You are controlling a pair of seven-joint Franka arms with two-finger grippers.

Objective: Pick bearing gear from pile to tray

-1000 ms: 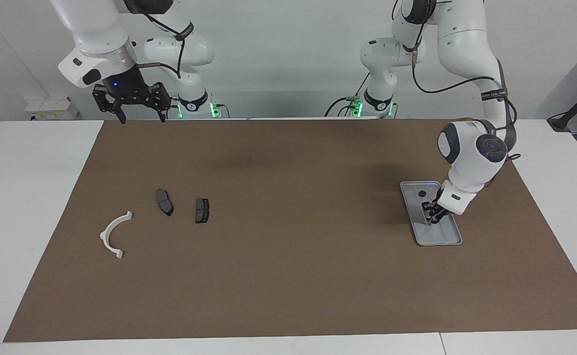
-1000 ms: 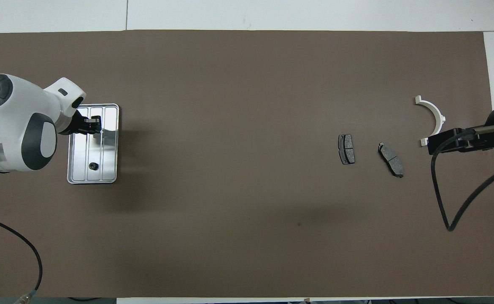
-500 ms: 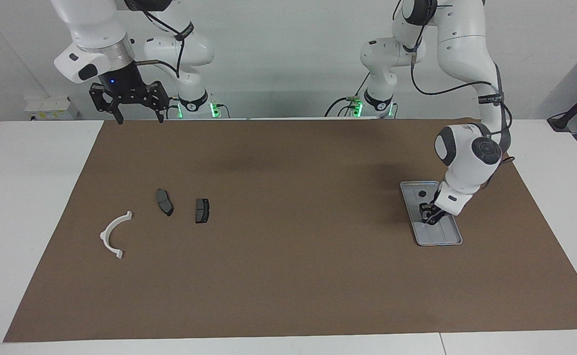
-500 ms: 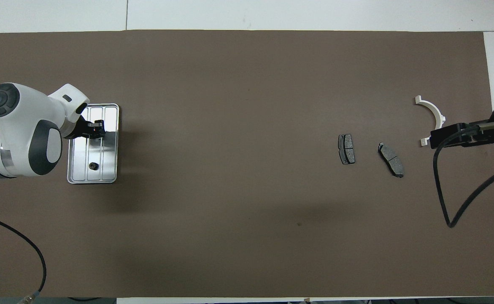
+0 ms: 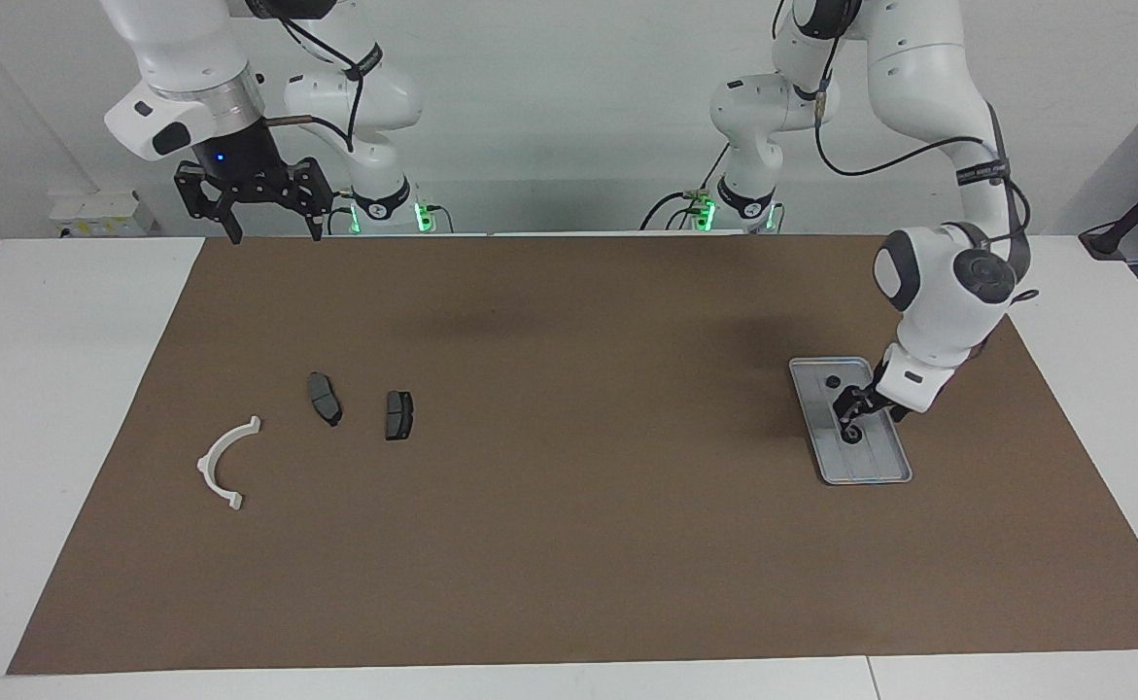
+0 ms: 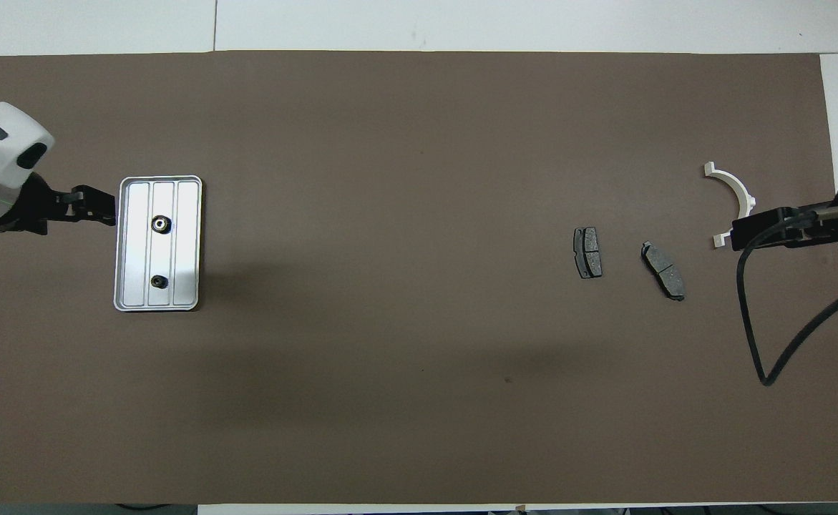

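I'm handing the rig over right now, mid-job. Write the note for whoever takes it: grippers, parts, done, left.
Left gripper: open and empty, raised at the edge of the tray.
Right gripper: open, empty, waiting high over its own end of the table.
Done: two small round black parts lie in the tray, one farther from the robots, one nearer.
Pile at the right arm's end: white half-ring bracket and two brake pads.
Left: no more round parts show there; check before going on.
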